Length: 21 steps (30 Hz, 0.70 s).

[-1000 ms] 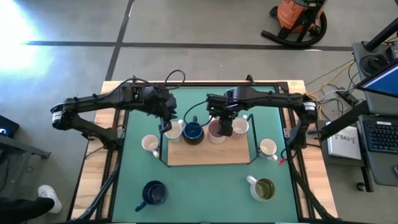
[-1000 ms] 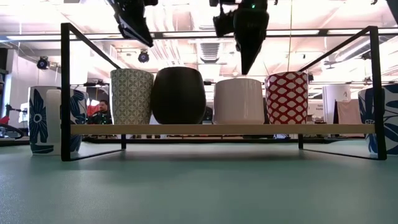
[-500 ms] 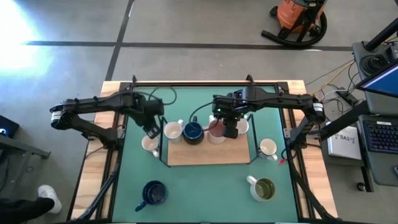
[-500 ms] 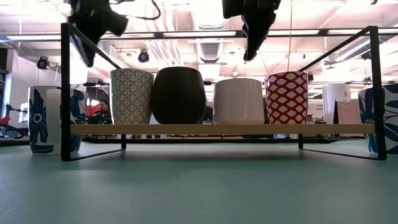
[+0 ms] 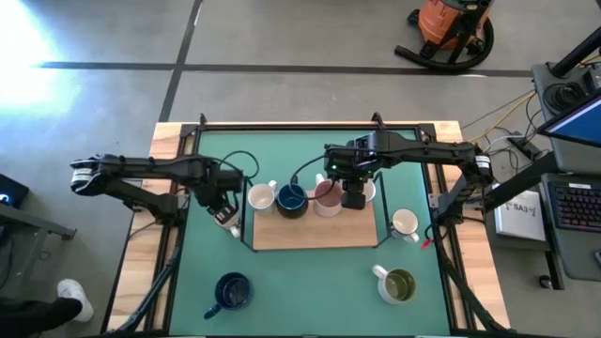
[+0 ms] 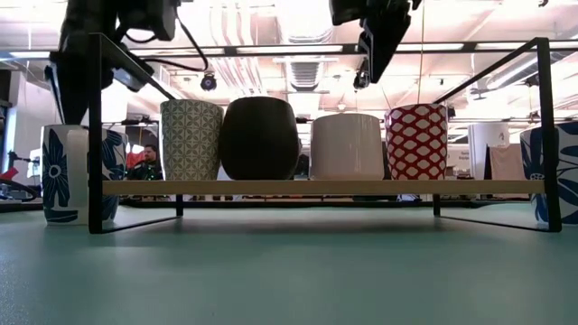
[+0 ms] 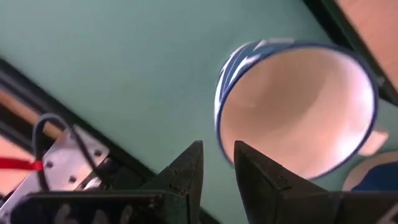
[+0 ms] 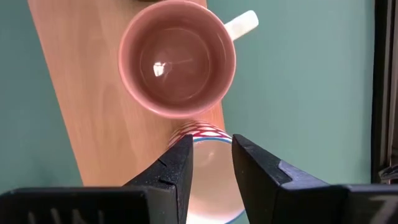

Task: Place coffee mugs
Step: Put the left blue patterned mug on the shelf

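1. Currently four coffee mugs stand in a row on the wooden shelf (image 5: 310, 235) of a black wire rack (image 6: 94, 135) at mid-table: cream mug (image 5: 260, 197), navy mug (image 5: 292, 198), pink mug (image 5: 326, 195) and red-and-white patterned mug (image 6: 417, 142), all upright.
2. Four more sit on the green table mat (image 5: 310, 291). The blue-patterned mug (image 7: 298, 106) is just beside the rack's left end, and the white mug (image 5: 404, 223) is just beside its right end. The olive-lined mug (image 5: 398, 284) and second navy mug (image 5: 232, 291) sit nearer the front, well apart.
3. Left gripper (image 5: 223, 211) hangs over the blue-patterned mug. Its fingers are only a narrow gap apart and hold nothing. The mug's rim lies under the tips; contact cannot be told.
4. Right gripper (image 5: 354, 199) is above the red-and-white patterned mug at the right end of the row. The low view shows it clear of the mug tops. Its fingers stand narrowly apart and empty. In the right wrist view that mug's rim shows through the gap, with the pink mug just beyond it.
5. Further out, an orange vacuum (image 5: 451, 23) sits on the floor behind the table, and a keyboard (image 5: 573, 202) on a desk at the right.
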{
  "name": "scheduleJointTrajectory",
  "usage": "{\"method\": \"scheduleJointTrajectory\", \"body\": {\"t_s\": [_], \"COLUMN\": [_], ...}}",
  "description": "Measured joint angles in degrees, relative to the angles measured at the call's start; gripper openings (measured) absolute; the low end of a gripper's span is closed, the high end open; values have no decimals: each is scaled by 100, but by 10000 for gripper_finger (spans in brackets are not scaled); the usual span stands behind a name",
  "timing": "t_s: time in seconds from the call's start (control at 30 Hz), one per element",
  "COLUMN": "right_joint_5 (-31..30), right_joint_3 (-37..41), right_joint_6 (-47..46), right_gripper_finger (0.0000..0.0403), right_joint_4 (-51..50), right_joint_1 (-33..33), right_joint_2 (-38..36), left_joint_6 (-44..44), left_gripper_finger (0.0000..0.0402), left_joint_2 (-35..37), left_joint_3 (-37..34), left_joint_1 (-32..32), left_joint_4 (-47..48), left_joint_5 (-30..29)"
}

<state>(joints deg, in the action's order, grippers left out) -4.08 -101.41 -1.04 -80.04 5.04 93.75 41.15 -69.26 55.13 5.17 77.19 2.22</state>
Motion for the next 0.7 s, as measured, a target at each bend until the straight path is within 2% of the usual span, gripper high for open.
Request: {"method": "scheduleJointTrajectory", "body": {"t_s": [0.3, 0.47, 0.57, 0.7], "right_joint_5": [-4, -4, -5, -8], "right_joint_3": [148, 463, 754, 1168], "right_joint_6": [-68, -266, -496, -704], "right_gripper_finger": [97, 101, 102, 100], "right_joint_4": [-22, 0, 147, 452], "right_joint_1": [-74, -173, -266, -451], "right_joint_2": [-215, -580, -887, -1385], "left_joint_6": [-127, -224, -359, -534], "left_gripper_finger": [73, 72, 56, 15], "left_joint_2": [-8, -12, -12, -12], "left_joint_3": [-487, -865, -974, -983], "left_joint_1": [2, 8, 18, 64], "left_joint_4": [-858, -1292, -1445, -1466], "left_joint_5": [-24, -151, -118, -118]}}
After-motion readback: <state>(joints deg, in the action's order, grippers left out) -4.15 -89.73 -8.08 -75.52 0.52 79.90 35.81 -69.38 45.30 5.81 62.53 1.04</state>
